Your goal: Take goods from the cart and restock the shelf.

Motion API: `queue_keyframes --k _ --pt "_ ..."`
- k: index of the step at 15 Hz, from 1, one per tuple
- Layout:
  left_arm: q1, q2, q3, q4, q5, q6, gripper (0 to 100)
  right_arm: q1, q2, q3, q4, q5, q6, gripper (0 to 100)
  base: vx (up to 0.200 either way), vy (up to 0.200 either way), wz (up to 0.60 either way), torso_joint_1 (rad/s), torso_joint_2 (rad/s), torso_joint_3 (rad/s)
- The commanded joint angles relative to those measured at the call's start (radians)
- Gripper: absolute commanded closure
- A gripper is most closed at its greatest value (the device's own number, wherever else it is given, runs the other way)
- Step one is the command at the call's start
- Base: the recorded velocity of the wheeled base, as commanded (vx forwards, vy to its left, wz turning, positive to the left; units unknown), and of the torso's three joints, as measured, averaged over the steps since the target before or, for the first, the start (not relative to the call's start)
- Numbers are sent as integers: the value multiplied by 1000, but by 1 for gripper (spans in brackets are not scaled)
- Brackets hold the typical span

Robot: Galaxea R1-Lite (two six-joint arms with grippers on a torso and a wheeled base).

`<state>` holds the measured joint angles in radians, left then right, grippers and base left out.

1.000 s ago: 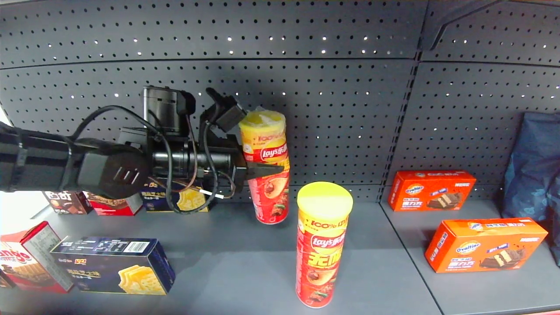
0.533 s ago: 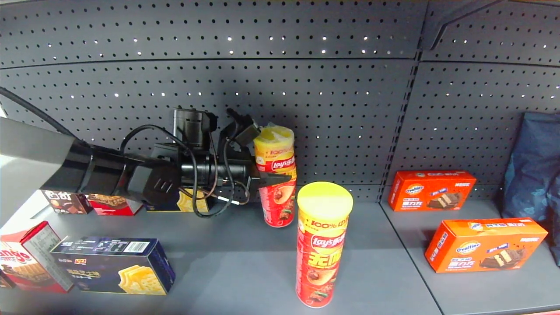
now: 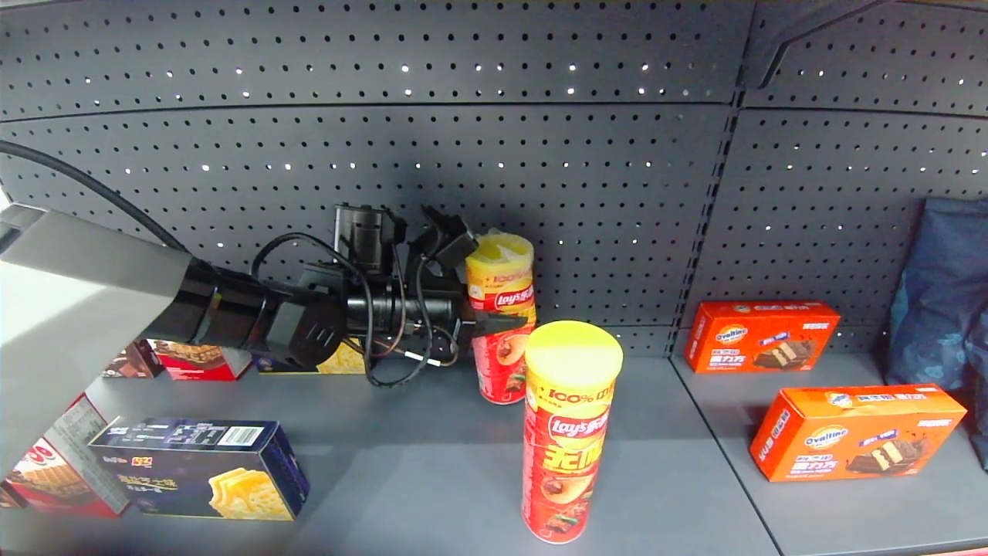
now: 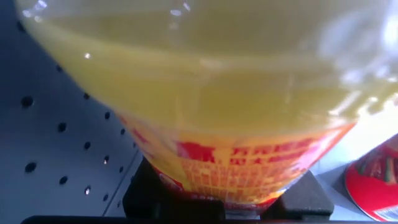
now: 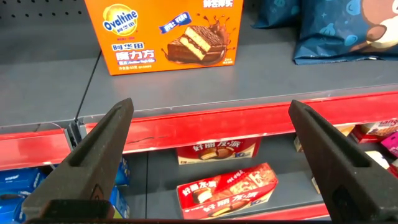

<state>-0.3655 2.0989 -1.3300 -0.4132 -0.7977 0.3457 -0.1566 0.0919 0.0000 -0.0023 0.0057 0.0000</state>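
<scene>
Behind the front can (image 3: pixel 571 432) and just to its left on the shelf (image 3: pixel 432 463): a second chips can (image 3: pixel 500 282), roughly upright, clamped at mid-height in the left gripper (image 3: pixel 503 316). One dark finger across its near face, the other hidden behind. Up close in the left wrist view, same can (image 4: pixel 205 93) with fingers (image 4: pixel 155 199) pressed to either side. Base low by the shelf; touching or not, cannot tell. Right gripper (image 5: pixel 211 106) facing an orange box (image 5: pixel 168 34), fingers spread wide apart.
</scene>
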Motion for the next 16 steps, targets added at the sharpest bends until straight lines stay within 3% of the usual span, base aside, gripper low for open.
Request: queue_keyframes --k 1,5,8,12,13,16 --pt "-4 12 0 -12 0 -1 100 0 3 0 -1 0 0 0 0 0 0 0 0 0" --pt "-6 23 9 -18 0 2 100 0 3 0 -1 0 0 0 0 0 0 0 0 0" --pt "-9 30 22 -15 0 56 100 0 2 0 -1 0 0 0 0 0 0 0 0 0" --pt "-10 32 41 -18 2 68 100 0 3 0 -1 0 0 0 0 0 0 0 0 0" --pt "-10 30 41 -21 2 70 0 0 3 0 1 0 0 0 0 0 0 0 0 0" --pt "-3 3 91 -65 2 70 0 0 3 0 1 0 0 0 0 0 0 0 0 0"
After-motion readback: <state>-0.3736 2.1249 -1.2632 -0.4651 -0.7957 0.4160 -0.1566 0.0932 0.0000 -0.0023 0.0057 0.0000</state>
